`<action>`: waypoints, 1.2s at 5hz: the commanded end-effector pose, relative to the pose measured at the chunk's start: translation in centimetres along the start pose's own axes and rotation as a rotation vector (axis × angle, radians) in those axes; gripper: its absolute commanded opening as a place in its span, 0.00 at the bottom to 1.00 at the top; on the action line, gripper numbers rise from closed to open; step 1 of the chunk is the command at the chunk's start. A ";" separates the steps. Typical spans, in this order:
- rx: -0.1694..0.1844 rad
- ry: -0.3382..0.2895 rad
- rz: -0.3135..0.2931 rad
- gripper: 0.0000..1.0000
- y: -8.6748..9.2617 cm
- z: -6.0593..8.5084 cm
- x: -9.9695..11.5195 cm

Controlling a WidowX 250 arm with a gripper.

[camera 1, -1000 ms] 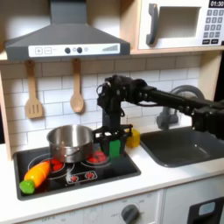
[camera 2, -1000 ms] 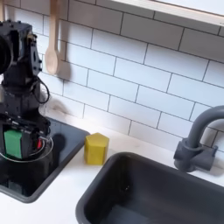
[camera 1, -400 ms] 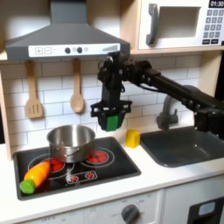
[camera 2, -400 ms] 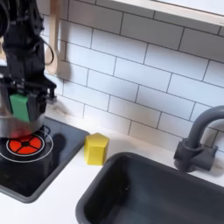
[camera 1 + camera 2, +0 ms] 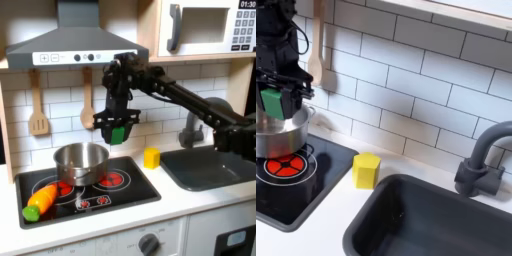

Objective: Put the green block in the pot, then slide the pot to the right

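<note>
We hold the green block (image 5: pixel 118 133) pinched in the tool (image 5: pixel 118 131), upright at the centre of the first exterior view, above and just right of the pot (image 5: pixel 80 162), which sits lower left on the stove, so our drop lies down-left

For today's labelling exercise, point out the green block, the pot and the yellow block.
green block (image 5: pixel 118 132): first exterior view, its front face between the fingers.
pot (image 5: pixel 80 167): first exterior view, its side wall.
yellow block (image 5: pixel 365 170): second exterior view, its front face.
</note>
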State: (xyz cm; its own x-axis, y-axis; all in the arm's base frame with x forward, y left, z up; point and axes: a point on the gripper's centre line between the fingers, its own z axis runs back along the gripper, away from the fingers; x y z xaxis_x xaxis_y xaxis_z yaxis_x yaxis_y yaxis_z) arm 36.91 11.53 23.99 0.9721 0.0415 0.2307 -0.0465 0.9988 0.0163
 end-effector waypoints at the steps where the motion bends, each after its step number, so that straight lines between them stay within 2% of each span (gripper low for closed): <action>1: 0.057 -0.033 0.044 0.00 3.0 -0.3 1.1; 2: 0.076 -0.045 0.064 0.00 4.3 -1.1 1.4; 3: 0.076 -0.064 0.077 0.00 4.8 -1.8 1.9; 6: 0.041 -0.058 0.073 0.00 4.3 -4.0 3.1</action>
State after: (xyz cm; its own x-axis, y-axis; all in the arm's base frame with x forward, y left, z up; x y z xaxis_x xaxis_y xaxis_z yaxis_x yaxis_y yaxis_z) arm 40.38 16.53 20.97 0.9485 0.1226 0.2920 -0.1396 0.9895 0.0379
